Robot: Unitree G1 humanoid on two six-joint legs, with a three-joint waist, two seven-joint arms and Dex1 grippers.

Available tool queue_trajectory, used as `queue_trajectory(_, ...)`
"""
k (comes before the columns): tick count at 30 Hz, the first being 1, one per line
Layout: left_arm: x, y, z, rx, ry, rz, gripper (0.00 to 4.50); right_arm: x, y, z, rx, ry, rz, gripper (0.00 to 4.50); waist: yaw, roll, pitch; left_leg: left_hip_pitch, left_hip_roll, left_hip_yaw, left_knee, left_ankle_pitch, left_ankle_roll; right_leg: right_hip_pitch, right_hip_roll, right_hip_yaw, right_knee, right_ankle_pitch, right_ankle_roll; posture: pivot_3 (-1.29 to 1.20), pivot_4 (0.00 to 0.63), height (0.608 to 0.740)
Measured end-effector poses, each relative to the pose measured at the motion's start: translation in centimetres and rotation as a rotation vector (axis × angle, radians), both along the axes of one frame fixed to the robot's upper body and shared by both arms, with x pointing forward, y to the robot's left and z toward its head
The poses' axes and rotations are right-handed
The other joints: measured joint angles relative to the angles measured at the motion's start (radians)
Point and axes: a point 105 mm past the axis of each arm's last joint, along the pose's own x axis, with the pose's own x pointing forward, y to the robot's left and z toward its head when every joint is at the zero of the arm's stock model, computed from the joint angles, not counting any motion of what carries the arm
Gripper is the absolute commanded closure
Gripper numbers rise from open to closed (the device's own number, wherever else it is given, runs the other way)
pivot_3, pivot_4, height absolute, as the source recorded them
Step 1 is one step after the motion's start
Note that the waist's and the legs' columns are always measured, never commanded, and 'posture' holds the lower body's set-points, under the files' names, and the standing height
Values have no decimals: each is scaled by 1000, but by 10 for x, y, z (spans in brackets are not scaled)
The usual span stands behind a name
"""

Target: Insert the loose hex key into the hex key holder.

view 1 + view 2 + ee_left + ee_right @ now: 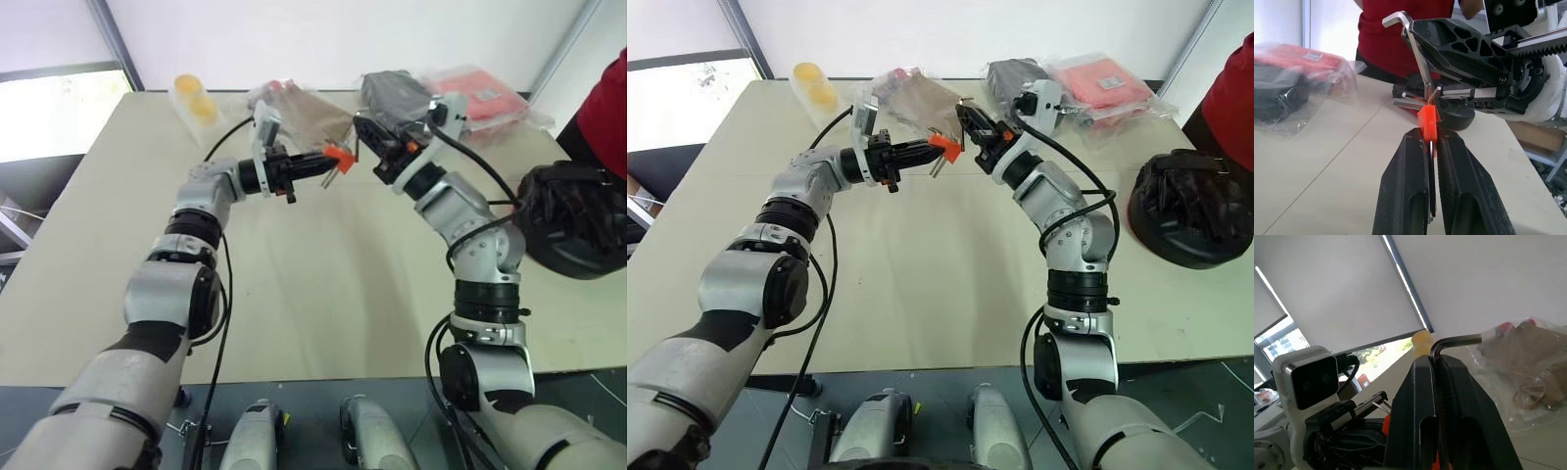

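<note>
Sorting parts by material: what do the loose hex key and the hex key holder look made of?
The loose hex key looks like bare metal: silver-grey with a dull sheen and a crisp bend. The hex key holder looks like moulded plastic: uniform bright orange-red, slightly glossy, though that is judged by look alone.

Silver-grey jointed arms with black bands and loose black cables; 2 black ribbed fingers per gripper, white wrist camera housings.

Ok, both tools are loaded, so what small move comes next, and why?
Probably ease the right tool down along the thin L-shaped silver hex key. Its lower tip already meets the small orange plastic holder block, clamped in the left tool, but isn't seated.
</note>
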Motion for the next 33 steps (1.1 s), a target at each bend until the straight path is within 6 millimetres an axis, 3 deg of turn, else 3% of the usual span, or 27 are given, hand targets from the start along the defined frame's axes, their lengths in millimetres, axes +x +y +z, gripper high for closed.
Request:
queue_trajectory(6, 0, 0, 0, -6, -2, 3, 4500, 3, -3, 1, 19, -4, -18, 4422, 0, 0, 0, 0, 0, 0, 0, 0, 0, 0, 0, 0, 0, 0, 0, 0, 150, 740)
queue_trajectory(11, 0, 0, 3, -76, -6, 15, 4500, 7, -16, 20, 107, -32, -74, 4422, 1, 0, 0, 0, 0, 0, 0, 0, 0, 0, 0, 0, 0, 0, 0, 0, 150, 740)
queue_trajectory(17, -7, -4, 9, -154, -31, -11, 4500, 6, -15, 26, 159, -31, -79, 4422, 0, 0, 0, 0, 1, 0, 0, 0, 0, 0, 0, 0, 1, 0, 0, 0, 150, 740)
queue_trajectory(21, -8, -10, 15, -211, -41, -1, 4500, 5, -14, 40, 181, -58, -73, 4422, 1, 0, 0, 0, 1, 0, 1, 0, 0, 0, 0, 0, 1, 0, 0, 0, 150, 740)
queue_trajectory(33, -8, -12, 18, -267, -39, 27, 4500, 5, -12, 40, 202, -38, -63, 4422, 1, 0, 0, 0, 1, 0, 1, 0, 0, 0, 0, 0, 1, 0, 0, 0, 150, 740)
